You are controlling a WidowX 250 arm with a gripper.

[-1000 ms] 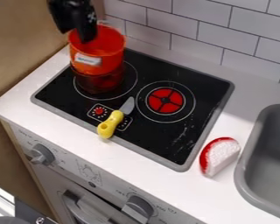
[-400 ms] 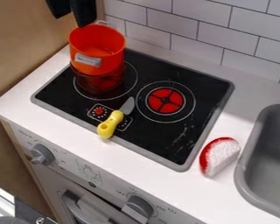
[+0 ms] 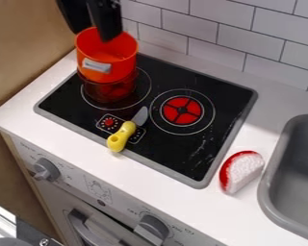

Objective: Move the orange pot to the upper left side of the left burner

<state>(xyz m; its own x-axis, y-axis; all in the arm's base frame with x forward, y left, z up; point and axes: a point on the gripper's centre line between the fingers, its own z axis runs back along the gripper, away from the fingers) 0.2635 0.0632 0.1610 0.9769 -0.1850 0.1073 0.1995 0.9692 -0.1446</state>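
A tiled wall (image 3: 272, 36) backs the pale counter (image 3: 157, 185), where a black cooktop (image 3: 230, 113) lies with a toy knife (image 3: 121, 136) across its front edge. The orange pot (image 3: 118, 60) is upright over the upper left part of the left burner (image 3: 142, 85), about where the task wants it. The pincer (image 3: 92, 35) is spread above it, nothing pinched: one finger shows over the pot's mouth, the other just off its left rim. So the pot lies below the pincer and a touch to the right; being round, it gives no long axis to line up with. If it needs a last nudge, the rim between the fingers seems the natural grip; otherwise a straight lift clear should do, minding the inner finger, which could catch the wall and drag the pot.
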